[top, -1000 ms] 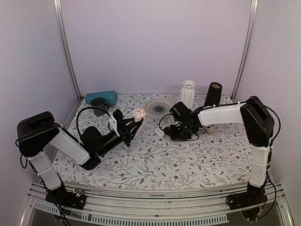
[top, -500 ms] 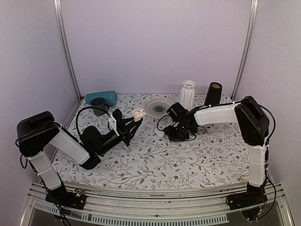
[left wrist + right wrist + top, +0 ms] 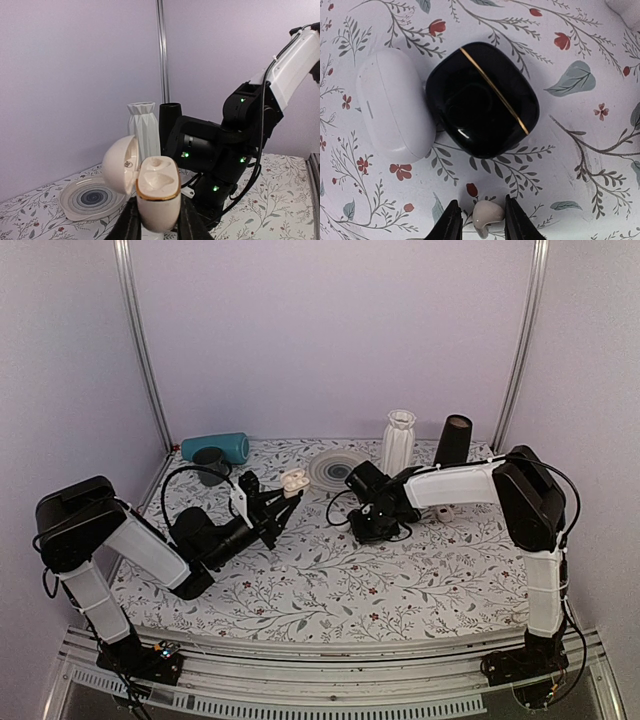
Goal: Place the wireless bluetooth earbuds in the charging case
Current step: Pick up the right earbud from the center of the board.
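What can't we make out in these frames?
- Right wrist: earbud cut off by the bottom edge; whether the right hand grips it is unclear.
- Top: black pod and white pod hidden under the right arm.
- Top: small white item by the right arm, too small to name.
- Second earbud: too small in the top view to be sure of.
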You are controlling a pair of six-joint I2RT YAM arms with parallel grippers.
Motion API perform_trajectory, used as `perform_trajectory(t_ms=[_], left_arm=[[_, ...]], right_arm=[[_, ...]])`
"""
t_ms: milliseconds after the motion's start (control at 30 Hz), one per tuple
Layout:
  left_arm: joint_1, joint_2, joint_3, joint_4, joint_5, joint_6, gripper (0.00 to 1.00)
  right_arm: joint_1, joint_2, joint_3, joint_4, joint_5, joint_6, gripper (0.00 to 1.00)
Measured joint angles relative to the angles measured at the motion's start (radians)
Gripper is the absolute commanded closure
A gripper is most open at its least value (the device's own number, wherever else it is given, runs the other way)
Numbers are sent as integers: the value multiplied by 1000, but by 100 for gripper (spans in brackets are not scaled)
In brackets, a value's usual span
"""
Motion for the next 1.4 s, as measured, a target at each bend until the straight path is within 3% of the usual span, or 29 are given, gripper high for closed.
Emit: perform_trajectory(t_ms=[300, 1033, 1400], left_arm=[[1, 0, 0, -1, 2, 0, 100], [2, 0, 0, -2, 3, 0, 100], [2, 0, 8, -2, 5, 0, 100]], right_arm=[[7, 32, 48, -32, 37, -120, 66], [8, 64, 126, -153, 60, -132, 75], [7, 66, 126, -142, 13, -133, 86]])
